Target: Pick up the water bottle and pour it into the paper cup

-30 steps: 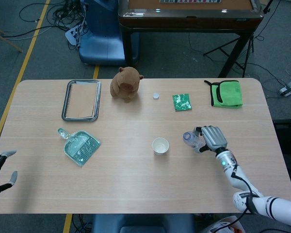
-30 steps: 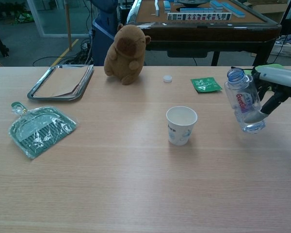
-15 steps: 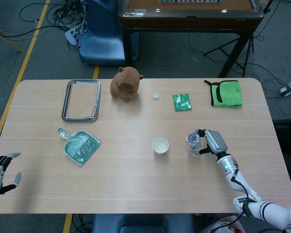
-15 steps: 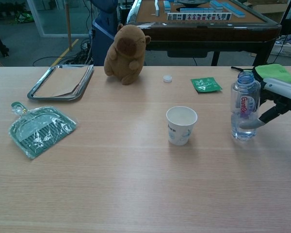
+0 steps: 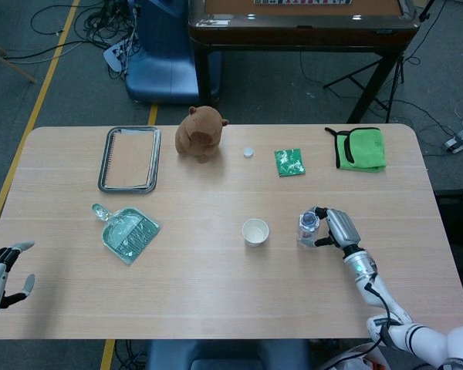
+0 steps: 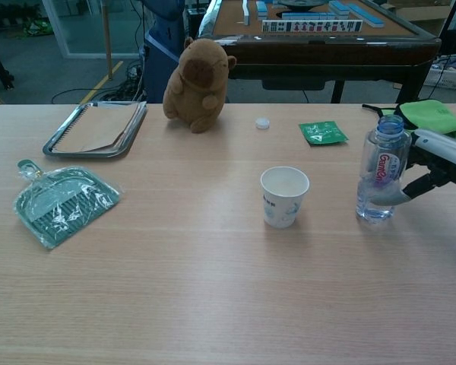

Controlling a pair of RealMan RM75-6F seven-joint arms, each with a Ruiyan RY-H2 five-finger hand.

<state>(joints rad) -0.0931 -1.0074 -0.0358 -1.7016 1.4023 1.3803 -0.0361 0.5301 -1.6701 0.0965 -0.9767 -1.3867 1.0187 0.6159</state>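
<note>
- Head view: the right hand (image 5: 338,228) wraps its fingers around the water bottle (image 5: 308,228), which stands uncapped on the table (image 5: 216,293) just right of the paper cup (image 5: 255,231).
- Far left, the left hand (image 5: 1,271) hangs at the table's edge, fingers spread, holding nothing.
- Chest view: the bottle (image 6: 381,169) stands upright with its base on the wood, the right hand (image 6: 439,163) gripping it from the right.
- The cup (image 6: 283,196) stands upright nearby, apart from the bottle.

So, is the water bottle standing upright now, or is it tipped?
Upright. The water bottle stands on the table with its open neck up, held by the right hand.
</note>
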